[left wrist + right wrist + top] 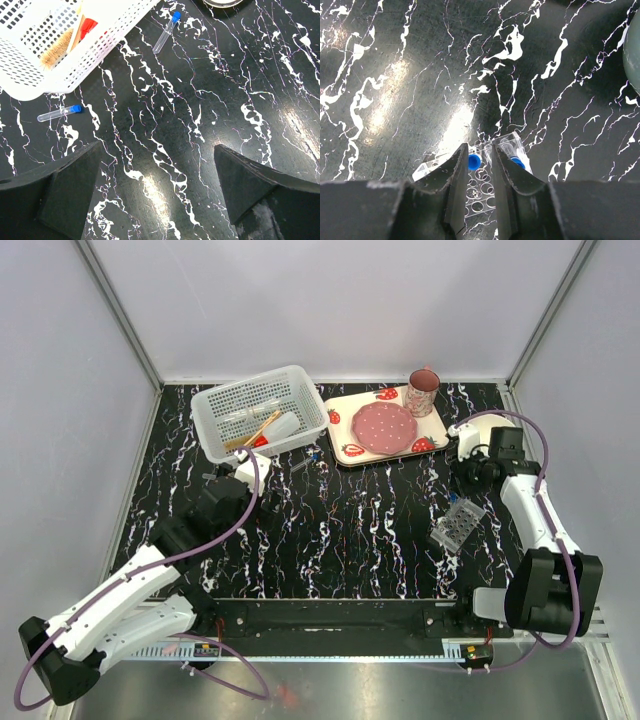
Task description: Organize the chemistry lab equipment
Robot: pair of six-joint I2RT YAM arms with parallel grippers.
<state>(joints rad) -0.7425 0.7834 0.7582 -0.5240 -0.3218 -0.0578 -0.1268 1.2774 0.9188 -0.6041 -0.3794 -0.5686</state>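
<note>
Over on the left, the left arm reaches out low from its base toward the white basket (100, 55). The left gripper (156, 150) hangs over the black marbled table (210, 100), fingers spread as wide as they go, nothing between them. Ahead of its left finger, just beside the basket wall, a blue-capped vial (59, 113) lies flat with its cap to the right. Its long axis runs almost along the finger-to-finger line, so I reckon the wrist must turn and slide left. A second vial (166, 32) lies farther ahead, slanted, cap away. This arm is clearly the nearer to both.

Across on the right, the arm folds back over the clear grid rack (458, 523). The right gripper (480, 147) points down at it, fingers narrowly apart, two blue caps (474, 161) showing at the tips. I cannot tell whether the fingers pinch a clear tube.
</note>
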